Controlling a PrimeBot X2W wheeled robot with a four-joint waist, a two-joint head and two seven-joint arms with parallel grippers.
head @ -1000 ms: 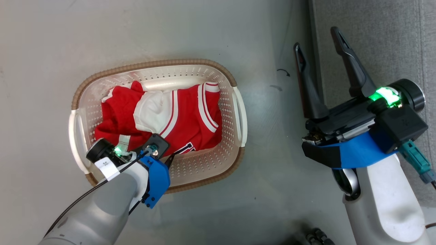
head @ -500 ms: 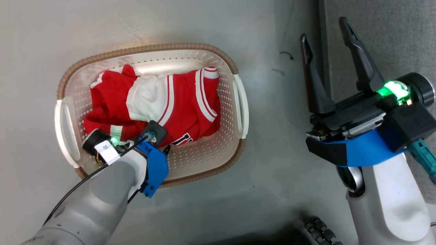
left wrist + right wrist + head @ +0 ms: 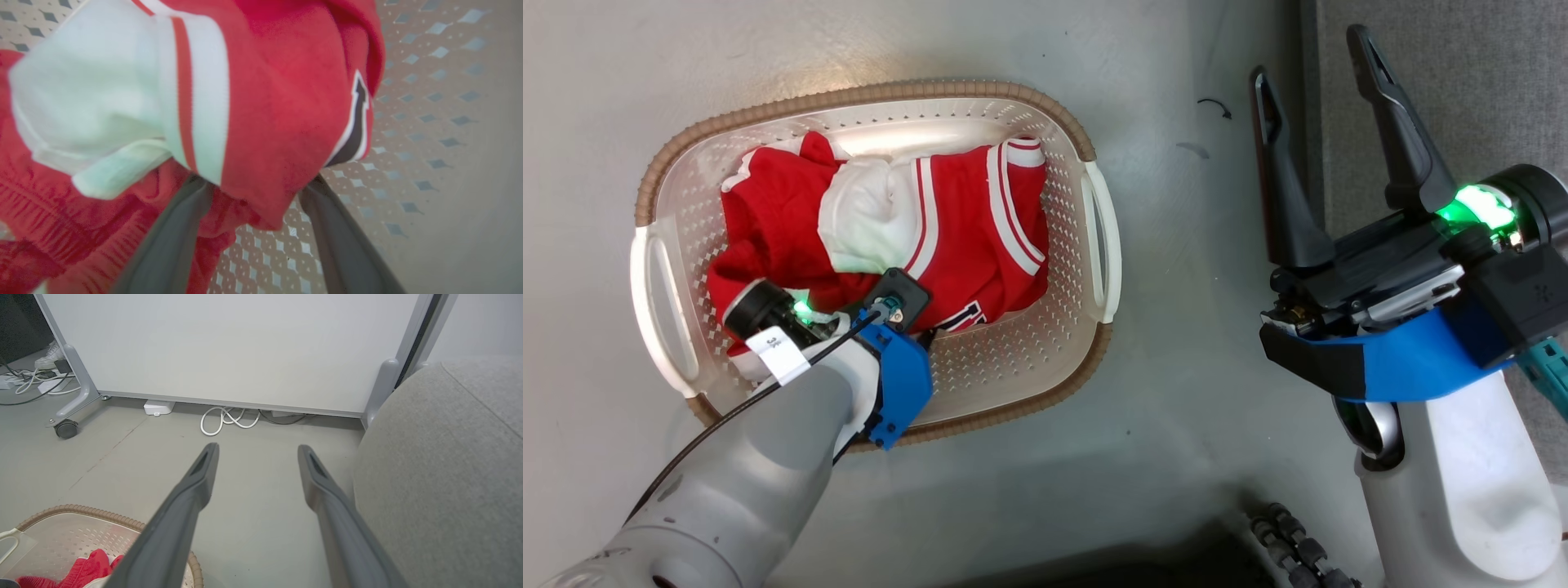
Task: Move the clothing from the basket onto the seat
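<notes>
Left gripper (image 3: 256,181): I see its two dark fingers spread wide, lowered into the basket (image 3: 866,91) at the near side of the heap. A hanging fold of the jersey (image 3: 282,102) sits between them. I cannot confirm that either finger presses the cloth.
Right gripper (image 3: 1308,55): the fingers are spread wide with nothing between them. It is raised over the floor (image 3: 1176,343) between the basket and the seat (image 3: 1445,90), and its outer finger overlaps the seat's edge in the head view.
Clothing (image 3: 792,196): all of it lies inside the basket, bunched in one red heap with white stripe trim.
Jersey: it lies on top of the heap, with a black-and-white number showing on the fold nearest the left fingers.
Ribbed red cloth (image 3: 49,228): it lies under and beside the jersey, touching one of the left fingers.
Basket: it stands on the floor, apart from the seat. Its perforated bottom is bare on the side toward the seat.
Seat: it has grey fabric and lies to the robot's right, with no garment on the part I can see.
Background: the right wrist view shows a white panel (image 3: 229,347) on castors, with a looped white cable (image 3: 226,418) at its foot.
</notes>
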